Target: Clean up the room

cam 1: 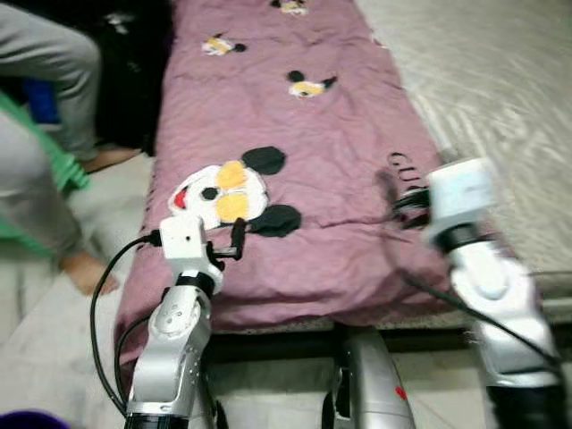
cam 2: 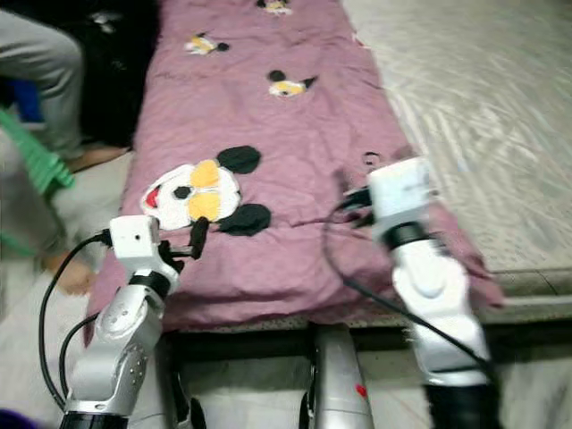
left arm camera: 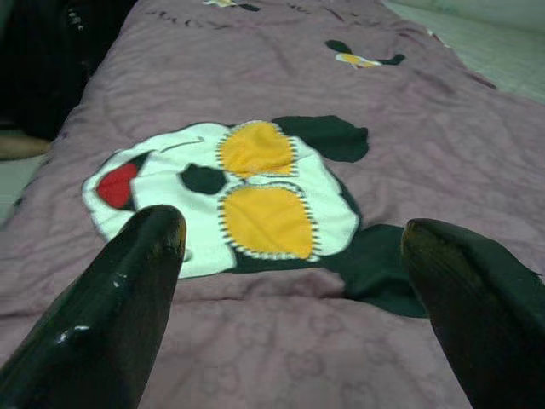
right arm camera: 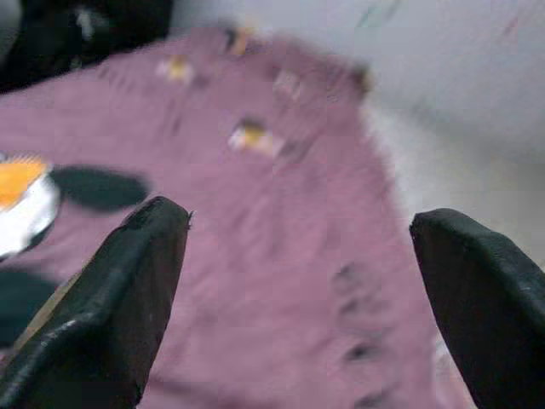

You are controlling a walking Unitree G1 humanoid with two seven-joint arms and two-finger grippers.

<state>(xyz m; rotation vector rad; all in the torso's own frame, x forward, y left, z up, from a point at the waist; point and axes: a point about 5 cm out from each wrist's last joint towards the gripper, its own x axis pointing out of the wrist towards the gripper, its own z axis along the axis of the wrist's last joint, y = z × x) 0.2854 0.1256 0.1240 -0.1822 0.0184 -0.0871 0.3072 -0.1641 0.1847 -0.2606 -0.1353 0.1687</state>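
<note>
A mauve blanket (cam 1: pixel 304 134) with cartoon mouse patches lies spread along the bed. Its largest patch (cam 1: pixel 228 195), white, yellow and black, sits near the blanket's front left corner. My left gripper (cam 1: pixel 234 239) hovers just short of that patch, open, with nothing between the fingers; in the left wrist view the patch (left arm camera: pixel 238 192) lies straight ahead of the left gripper (left arm camera: pixel 289 230). My right gripper (cam 1: pixel 398 201) is raised over the blanket's front right part, blurred, and stands open and empty (right arm camera: pixel 298 213).
A person's legs in grey trousers (cam 1: pixel 45 134) and a bare foot (cam 1: pixel 85 268) are on the floor at the left, beside a green object (cam 1: pixel 63 165) and a dark bag (cam 1: pixel 130 71). A pale mattress (cam 1: pixel 483 80) runs along the blanket's right side.
</note>
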